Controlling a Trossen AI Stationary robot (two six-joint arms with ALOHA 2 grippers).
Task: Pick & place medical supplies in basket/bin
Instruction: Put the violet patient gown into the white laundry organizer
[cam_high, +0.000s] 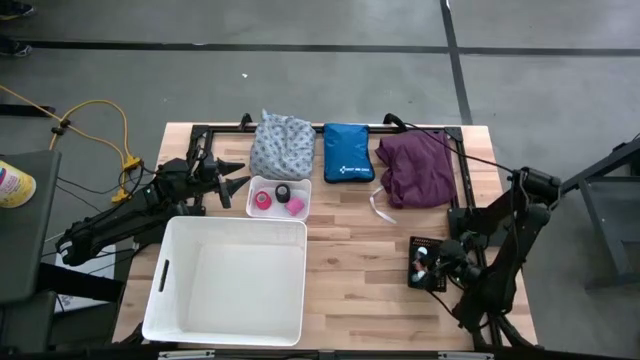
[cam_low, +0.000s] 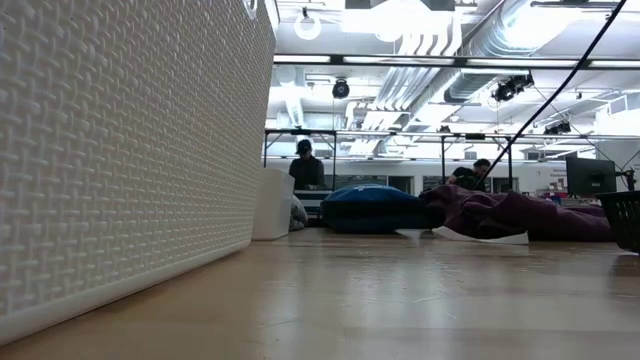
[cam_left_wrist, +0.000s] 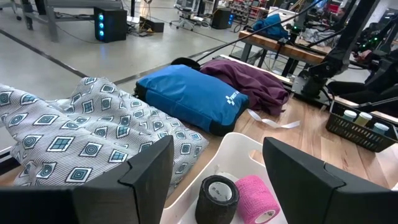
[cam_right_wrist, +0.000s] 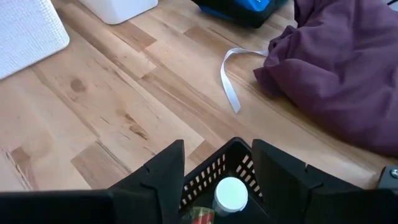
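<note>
A small white tray (cam_high: 279, 197) holds a black tape roll (cam_left_wrist: 217, 198) and pink tape rolls (cam_left_wrist: 255, 198). My left gripper (cam_high: 238, 183) hovers open just left of the tray, its fingers (cam_left_wrist: 149, 171) pointing at the rolls without touching them. Along the far edge lie the grey-white patterned cloth (cam_high: 282, 146), the blue pouch (cam_high: 348, 152) and the purple cloth (cam_high: 418, 166). A small black basket (cam_high: 426, 262) holds white-capped vials (cam_right_wrist: 231, 194). My right gripper (cam_right_wrist: 217, 158) hangs open over that basket. I see no touch.
A large white bin (cam_high: 168, 300) stands at the near left and fills the left of the low view (cam_low: 130, 150). A white ribbon (cam_right_wrist: 230, 81) trails from the purple cloth onto bare wood. Open tabletop lies between bin and black basket. People sit in the room beyond.
</note>
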